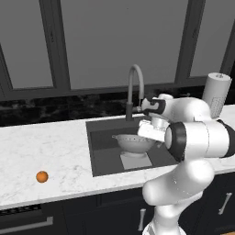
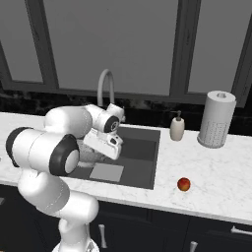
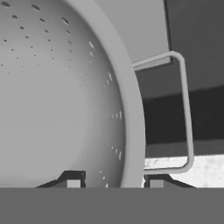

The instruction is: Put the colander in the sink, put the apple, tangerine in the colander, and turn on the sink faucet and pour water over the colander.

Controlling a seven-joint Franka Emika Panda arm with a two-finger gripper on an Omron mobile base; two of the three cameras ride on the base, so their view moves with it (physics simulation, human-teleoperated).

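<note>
Marble counter point(image 1: 55, 147), dark sink point(image 1: 103, 158): colander point(image 1: 133, 142) over the basin.
Its rim sits between my fingertips point(image 3: 73, 180); gripper point(image 3: 113, 181) clamped on that rim beside the handle point(image 3: 186, 109).

Soap bottle point(image 2: 177, 128) beside paper-towel roll point(image 2: 216, 119)

Flat even rendered light, soft faint shadows, slightly coarse, no glare

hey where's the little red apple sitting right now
The small round red apple sits on the white marble counter right of the dark grey sink, in front of the soap bottle and white paper-towel roll.
</note>
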